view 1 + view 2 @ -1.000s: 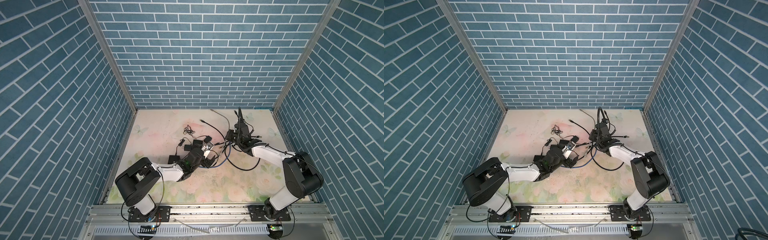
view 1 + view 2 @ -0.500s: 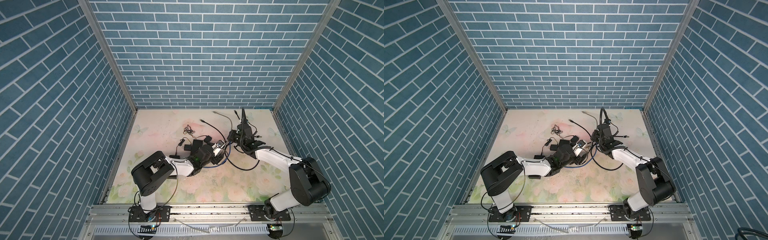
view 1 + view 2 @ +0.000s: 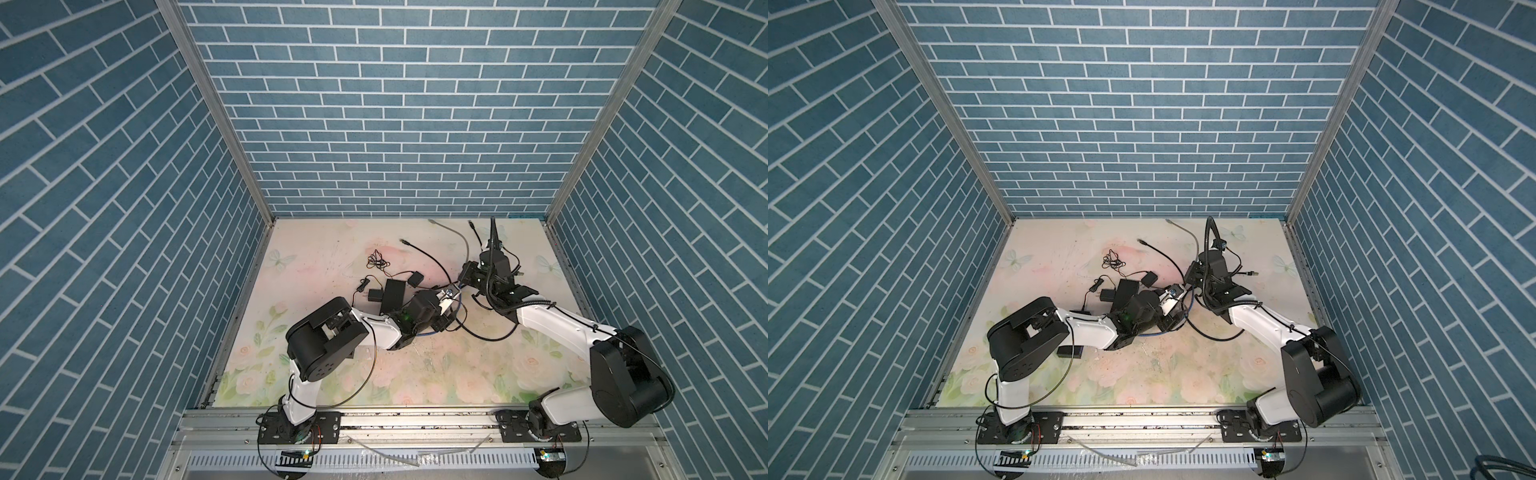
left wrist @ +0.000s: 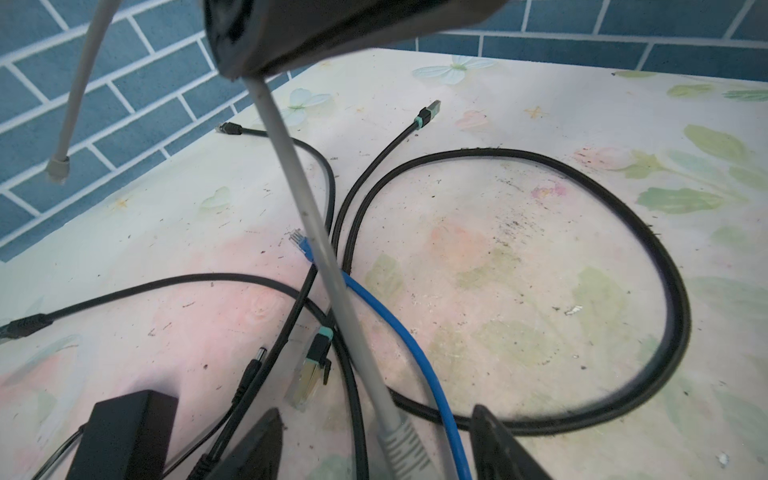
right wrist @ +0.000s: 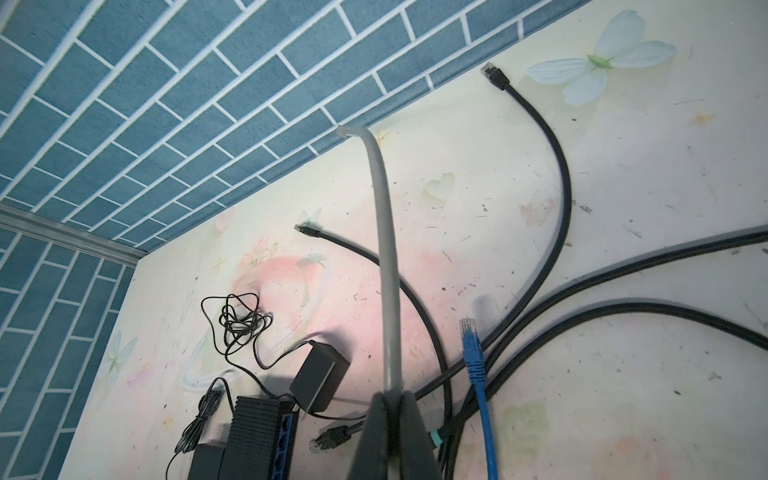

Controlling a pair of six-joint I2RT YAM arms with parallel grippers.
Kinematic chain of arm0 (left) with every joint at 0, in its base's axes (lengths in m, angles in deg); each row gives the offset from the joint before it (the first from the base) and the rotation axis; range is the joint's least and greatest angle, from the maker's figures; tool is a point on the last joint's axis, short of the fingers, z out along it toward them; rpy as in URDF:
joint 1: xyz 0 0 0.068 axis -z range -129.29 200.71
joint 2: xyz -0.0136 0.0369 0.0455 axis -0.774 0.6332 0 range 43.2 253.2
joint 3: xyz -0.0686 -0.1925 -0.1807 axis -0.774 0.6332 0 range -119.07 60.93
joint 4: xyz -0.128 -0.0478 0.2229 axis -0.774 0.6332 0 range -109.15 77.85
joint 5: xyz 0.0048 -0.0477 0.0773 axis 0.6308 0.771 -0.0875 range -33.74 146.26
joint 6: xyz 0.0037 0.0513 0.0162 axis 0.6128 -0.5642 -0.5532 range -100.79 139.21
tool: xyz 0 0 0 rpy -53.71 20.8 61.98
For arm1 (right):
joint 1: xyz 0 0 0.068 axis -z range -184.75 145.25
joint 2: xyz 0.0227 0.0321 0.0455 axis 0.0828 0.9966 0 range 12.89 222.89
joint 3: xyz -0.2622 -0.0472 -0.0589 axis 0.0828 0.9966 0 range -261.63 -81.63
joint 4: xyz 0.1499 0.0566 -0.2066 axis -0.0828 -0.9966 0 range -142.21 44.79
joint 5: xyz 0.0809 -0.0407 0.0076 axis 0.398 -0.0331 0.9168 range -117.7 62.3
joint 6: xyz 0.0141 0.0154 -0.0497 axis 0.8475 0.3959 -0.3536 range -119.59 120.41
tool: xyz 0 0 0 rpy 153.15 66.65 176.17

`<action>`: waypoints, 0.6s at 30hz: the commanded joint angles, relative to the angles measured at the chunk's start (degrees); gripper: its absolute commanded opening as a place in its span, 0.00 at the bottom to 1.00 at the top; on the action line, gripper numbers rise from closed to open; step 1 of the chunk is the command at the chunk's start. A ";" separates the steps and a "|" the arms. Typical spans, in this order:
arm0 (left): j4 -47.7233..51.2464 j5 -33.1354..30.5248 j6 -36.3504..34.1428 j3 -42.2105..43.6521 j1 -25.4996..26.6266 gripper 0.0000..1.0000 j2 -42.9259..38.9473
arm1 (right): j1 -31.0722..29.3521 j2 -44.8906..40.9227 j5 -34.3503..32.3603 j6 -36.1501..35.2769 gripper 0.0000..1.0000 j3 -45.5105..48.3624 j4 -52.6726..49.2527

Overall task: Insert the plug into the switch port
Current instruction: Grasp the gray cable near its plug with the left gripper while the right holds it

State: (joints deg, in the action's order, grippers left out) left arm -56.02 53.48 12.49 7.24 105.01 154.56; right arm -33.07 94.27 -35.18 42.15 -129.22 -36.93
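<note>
My right pincer (image 5: 390, 397) is pressed together on the grey cable (image 5: 386, 249), holding it up off the worktop (image 4: 498, 249). My left pincer (image 4: 376, 411) is spread, one finger on either side of the grey plug (image 4: 401, 449) at the cable's lower end; I see no contact. The switch (image 5: 257, 432) lies on the worktop, blue ports showing, apart from the plug. A blue cable (image 4: 395, 332) and a black cable (image 4: 665, 291) lie underneath.
</note>
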 commanded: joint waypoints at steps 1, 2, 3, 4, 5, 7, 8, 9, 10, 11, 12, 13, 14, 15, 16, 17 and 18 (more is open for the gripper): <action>0.63 -1.53 -0.52 -1.15 0.27 0.66 0.40 | 0.19 -2.85 -2.06 0.90 0.00 1.62 0.13; 0.78 -1.79 -0.72 -1.23 0.27 0.64 0.45 | 0.19 -3.35 -2.22 0.89 0.00 1.84 0.05; 0.86 -1.79 -0.99 -1.24 0.26 0.62 0.42 | 0.27 -3.87 -2.35 0.87 0.00 2.04 -0.06; 0.95 -1.70 -1.25 -1.24 0.27 0.60 0.45 | 0.33 -4.31 -2.38 0.81 0.00 2.19 -0.18; 0.99 -1.50 -1.58 -1.24 0.22 0.58 0.45 | 0.28 -4.78 -2.59 0.80 0.00 2.37 -0.33; 0.84 -1.06 -2.27 -1.07 0.19 0.55 0.37 | 0.28 -5.64 -2.85 0.72 0.00 2.59 -0.59; 0.75 -0.83 -2.58 -0.99 0.25 0.52 0.36 | 0.27 -5.94 -2.99 0.72 0.00 2.63 -0.78; 0.78 -0.49 -3.00 -0.91 0.23 0.49 0.29 | 0.28 -6.27 -3.06 0.63 0.00 2.75 -0.93; 0.78 -0.39 -3.35 -0.81 0.25 0.45 0.22 | 0.28 -6.56 -3.10 0.55 0.00 2.72 -1.09; 0.89 -0.37 -3.58 -0.67 0.26 0.42 0.12 | 0.30 -6.82 -3.15 0.54 0.00 2.77 -1.28; 0.93 -0.28 -4.02 -0.58 0.27 0.37 -0.03 | 0.30 -7.06 -3.15 0.54 0.00 2.86 -1.35; 1.07 -0.34 -4.39 -0.41 0.27 0.35 -0.15 | 0.28 -7.30 -3.07 0.54 0.00 2.94 -1.50; 1.00 -0.50 -4.73 -0.29 0.27 0.34 -0.32 | 0.28 -7.52 -3.06 0.54 0.00 3.07 -1.63; 0.88 -0.75 -5.16 -0.06 0.22 0.31 -0.49 | 0.28 -7.79 -3.06 0.58 0.00 3.20 -1.72; 0.77 -0.87 -5.77 0.28 0.18 0.28 -0.73 | 0.28 -8.03 -3.06 0.51 0.00 3.42 -1.84; 0.53 -1.19 -6.14 0.56 0.17 0.28 -0.94 | 0.28 -8.24 -3.15 0.45 0.00 3.51 -2.02; 0.30 -1.56 -6.52 0.99 0.19 0.26 -1.29 | 0.28 -8.45 -3.23 0.37 0.00 3.65 -2.35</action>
State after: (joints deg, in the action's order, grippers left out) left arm -55.91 52.82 7.98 7.30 105.01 154.53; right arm -32.96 87.54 -37.04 42.13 -127.32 -37.74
